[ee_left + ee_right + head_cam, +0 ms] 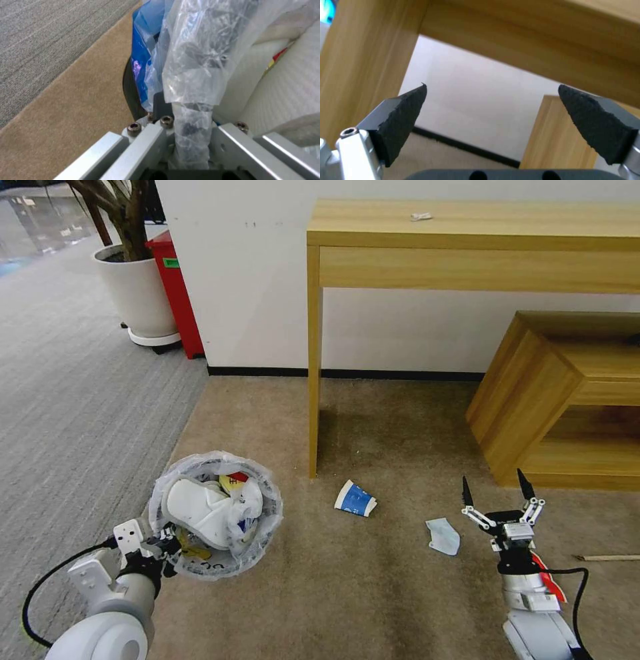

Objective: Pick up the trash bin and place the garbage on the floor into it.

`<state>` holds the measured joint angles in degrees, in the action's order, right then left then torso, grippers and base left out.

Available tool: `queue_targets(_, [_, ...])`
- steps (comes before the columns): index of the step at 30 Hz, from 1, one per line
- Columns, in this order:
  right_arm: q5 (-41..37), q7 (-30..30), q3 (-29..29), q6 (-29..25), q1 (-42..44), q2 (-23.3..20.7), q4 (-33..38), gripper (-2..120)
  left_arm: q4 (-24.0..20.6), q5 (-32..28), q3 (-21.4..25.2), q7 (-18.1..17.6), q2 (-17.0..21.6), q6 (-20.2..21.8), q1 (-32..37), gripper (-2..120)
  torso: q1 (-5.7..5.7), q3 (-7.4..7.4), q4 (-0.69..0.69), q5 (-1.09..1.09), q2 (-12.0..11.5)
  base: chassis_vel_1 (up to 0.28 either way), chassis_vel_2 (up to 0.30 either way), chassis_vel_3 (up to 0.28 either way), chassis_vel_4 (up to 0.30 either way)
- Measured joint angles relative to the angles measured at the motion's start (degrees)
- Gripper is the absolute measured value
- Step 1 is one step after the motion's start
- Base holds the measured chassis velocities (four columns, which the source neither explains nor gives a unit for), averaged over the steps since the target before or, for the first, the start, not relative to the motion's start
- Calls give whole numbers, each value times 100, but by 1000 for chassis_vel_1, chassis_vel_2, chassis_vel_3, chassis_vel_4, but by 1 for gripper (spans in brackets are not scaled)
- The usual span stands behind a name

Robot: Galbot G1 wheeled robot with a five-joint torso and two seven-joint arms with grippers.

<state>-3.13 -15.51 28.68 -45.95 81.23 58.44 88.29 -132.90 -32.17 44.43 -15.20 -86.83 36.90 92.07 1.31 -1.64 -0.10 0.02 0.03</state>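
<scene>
The trash bin point(263, 527), black and lined with a crinkled plastic bag, sits at the lower left of the head view on the beige floor point(373, 600). White slippers point(200, 507) and red and yellow wrappers lie inside it. My left gripper point(170, 550) is shut on the bin's near rim; in the left wrist view the bag-covered rim point(191, 100) runs between the fingers. A blue-white paper cup point(355, 500), a pale blue mask point(444, 535) and a wooden stick point(610, 558) lie on the carpet. My right gripper point(496, 487) hangs open and empty just right of the mask, its black fingertips point(403, 117) spread wide.
A wooden console table point(467, 227) stands against the wall, its leg point(313, 380) close behind the cup. A low wooden shelf unit point(533, 393) is right behind the right gripper. A white planter pot point(137, 293), a red box point(177, 293) and grey striped carpet point(67, 380) lie to the left.
</scene>
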Motion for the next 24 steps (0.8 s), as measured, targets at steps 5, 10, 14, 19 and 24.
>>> queue_targets(5, [-545, 83, -321, 246, -180, -403, -324, 100, 76, -3, -23, -1, 17, 0, -17, 0, 0, 0, -2, 1, 0, 0, 0, 0, 0])
queue_targets(10, [-1779, 424, -1358, 409, -724, -816, -846, 100, 207, 105, -131, 6, -77, 0, -36, 0, 0, -1, -1, 0, 0, 0, 0, 0, 0])
queue_targets(14, [-2633, 719, -2051, 442, -1073, -948, -977, 100, 253, 122, -150, 7, -98, -1, -69, 0, 0, -1, -1, 0, 0, 0, 0, 0, 0])
queue_targets(19, [-3402, 862, -2945, 527, -1580, -967, -1195, 100, 324, 172, -163, -6, -139, 17, -65, 0, 1, -1, 0, -2, 0, 0, 0, 0, 0])
queue_targets(24, [-3753, 972, -3726, 578, -1982, -895, -1491, 100, 368, 303, -180, -5, -253, 18, -14, 0, 1, -1, 0, 0, 0, 0, 0, 0, 0])
